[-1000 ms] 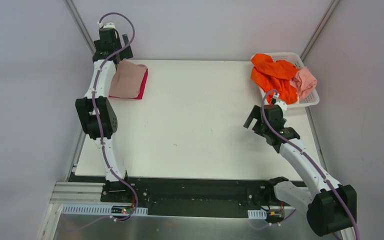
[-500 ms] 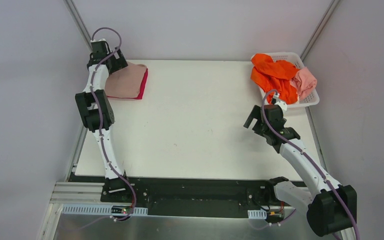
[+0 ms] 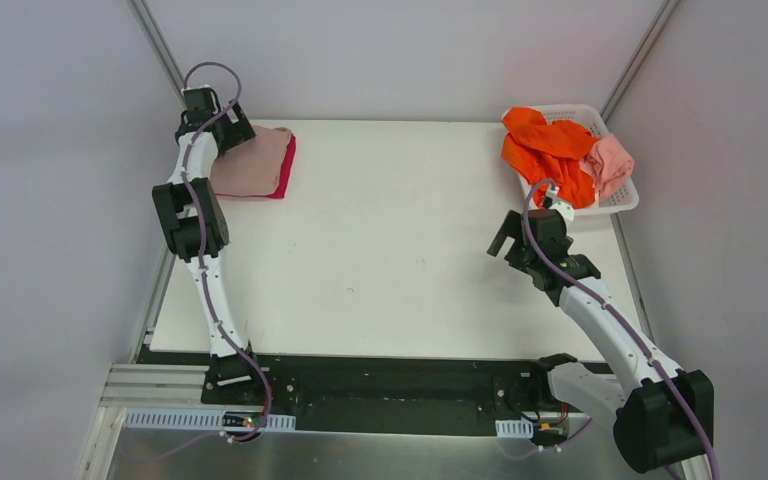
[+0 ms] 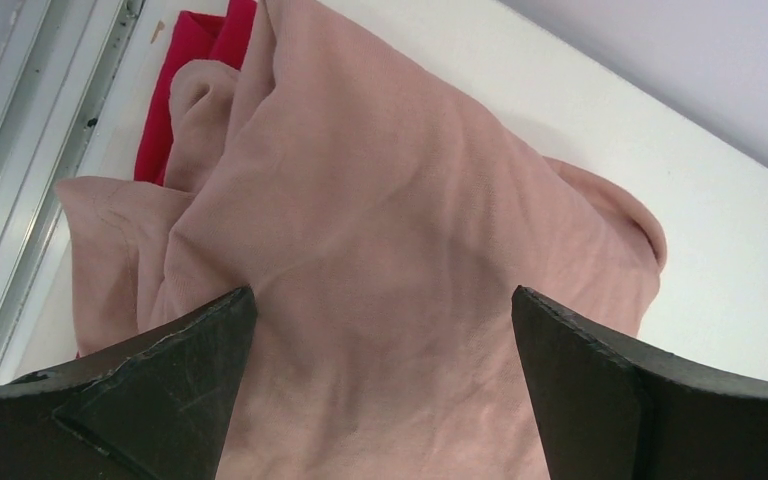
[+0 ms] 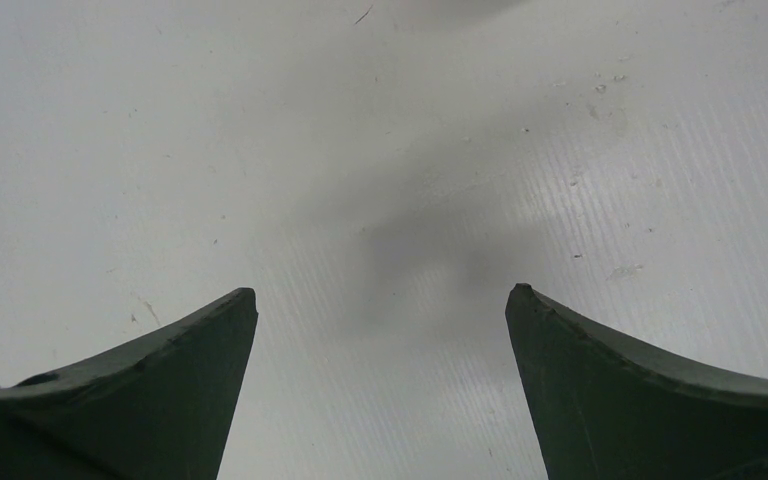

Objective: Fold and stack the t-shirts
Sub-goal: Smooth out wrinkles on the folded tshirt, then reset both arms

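left gripper over the folded stack, right gripper waiting by the basket

the left gripper (image 4: 382,300) has its fingers apart and holds nothing. the dusty-pink tee (image 4: 390,200) fills the space beneath and between them, though i cannot tell whether the tips touch the cloth. that spread, downward-pointing pose suits a release or a light press, likely to settle the tee on its pile. the dusty-pink tee lies folded at the far left corner of the desk (image 3: 390,230), on top of the crimson tee (image 4: 175,90). red shows only along the edges, so the upper shirt covers most of the lower one. its folds look loose and a little puffy, with one corner rolled over, so the stack may need smoothing.

the right gripper (image 5: 380,290) is also spread and empty, facing bare desk surface. it hovers near the right edge, just in front of the white lattice basket (image 3: 625,203) at the far right corner, probably to be ready for the next shirt. the orange tee (image 3: 550,150) spills over the basket's near-left rim, with the salmon-pink tee (image 3: 612,162) bunched beside it. two shirts look stacked and two are not yet folded.
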